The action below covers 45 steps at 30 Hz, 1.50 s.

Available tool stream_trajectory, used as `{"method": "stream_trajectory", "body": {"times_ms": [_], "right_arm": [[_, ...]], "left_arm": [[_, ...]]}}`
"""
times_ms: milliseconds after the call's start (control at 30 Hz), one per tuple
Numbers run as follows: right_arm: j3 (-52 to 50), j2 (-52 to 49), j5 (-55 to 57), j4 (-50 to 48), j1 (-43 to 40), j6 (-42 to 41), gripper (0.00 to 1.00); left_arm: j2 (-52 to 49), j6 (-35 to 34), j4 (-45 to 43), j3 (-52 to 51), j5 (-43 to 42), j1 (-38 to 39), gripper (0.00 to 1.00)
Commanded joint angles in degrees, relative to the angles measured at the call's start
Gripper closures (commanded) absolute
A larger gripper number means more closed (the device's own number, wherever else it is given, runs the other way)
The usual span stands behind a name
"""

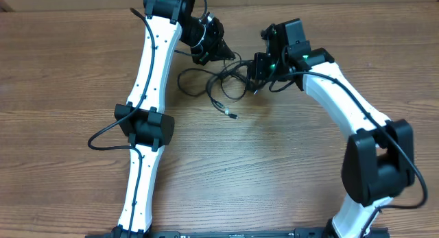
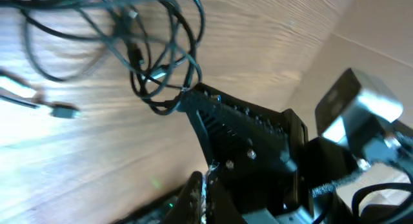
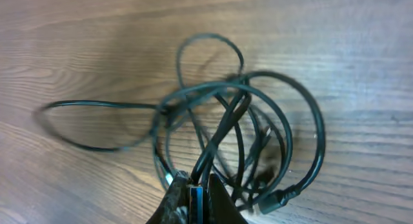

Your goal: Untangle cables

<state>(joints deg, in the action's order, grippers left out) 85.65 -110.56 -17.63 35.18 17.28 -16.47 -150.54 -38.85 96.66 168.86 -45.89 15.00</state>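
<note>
A tangle of thin black cables (image 1: 219, 80) lies on the wooden table between my two grippers. It also shows in the left wrist view (image 2: 161, 62) and the right wrist view (image 3: 245, 121). My right gripper (image 1: 256, 79) (image 3: 197, 192) is shut on a cable strand, at the tangle's right edge. My left gripper (image 1: 218, 57) (image 2: 206, 188) is shut just above the tangle's upper side; I see no cable in its jaws. The right gripper's black body (image 2: 245, 133) fills the left wrist view close ahead.
A loose cable end with a small plug (image 1: 231, 115) (image 2: 62, 110) trails toward the front of the table. Another plug (image 3: 274, 199) lies at the tangle's lower right. The table's far edge runs just behind both grippers.
</note>
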Motion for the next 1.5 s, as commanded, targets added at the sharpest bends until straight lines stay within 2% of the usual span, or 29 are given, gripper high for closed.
{"method": "stream_trajectory", "body": {"times_ms": [0,100,267,367,533,633,800,900,1467], "right_arm": [[-0.2,-2.6,-1.5,-0.2,-0.2,-2.6,0.96],[-0.2,-3.1,-1.7,0.3,-0.2,-4.9,0.96],[-0.2,-3.7,-8.1,2.3,-0.2,-5.9,0.96],[-0.2,-4.9,-1.2,4.1,-0.2,-10.9,0.96],[-0.2,-7.2,-1.6,3.5,-0.2,-11.7,0.96],[-0.2,-8.1,-1.6,4.9,-0.2,-17.2,0.96],[-0.2,-8.1,-5.2,5.8,-0.2,-20.2,0.96],[-0.2,-8.1,-2.0,8.5,-0.5,-24.3,0.96],[-0.2,-8.2,1.2,15.3,-0.6,-25.5,0.96]], "left_arm": [[1.3,1.2,0.2,0.7,9.0,0.4,0.96],[1.3,1.2,0.2,0.7,14.2,0.4,0.96],[1.3,1.2,0.2,0.7,21.2,0.5,0.94],[1.3,1.5,0.2,0.7,21.0,0.5,0.94],[1.3,1.6,0.2,0.7,21.0,0.5,0.94],[1.3,1.6,0.2,0.7,21.0,0.5,0.93],[1.3,1.6,0.2,0.7,21.0,0.5,0.92],[1.3,2.4,0.2,0.7,21.0,0.5,0.92],[1.3,2.9,0.2,0.7,20.8,0.8,0.92]]}}
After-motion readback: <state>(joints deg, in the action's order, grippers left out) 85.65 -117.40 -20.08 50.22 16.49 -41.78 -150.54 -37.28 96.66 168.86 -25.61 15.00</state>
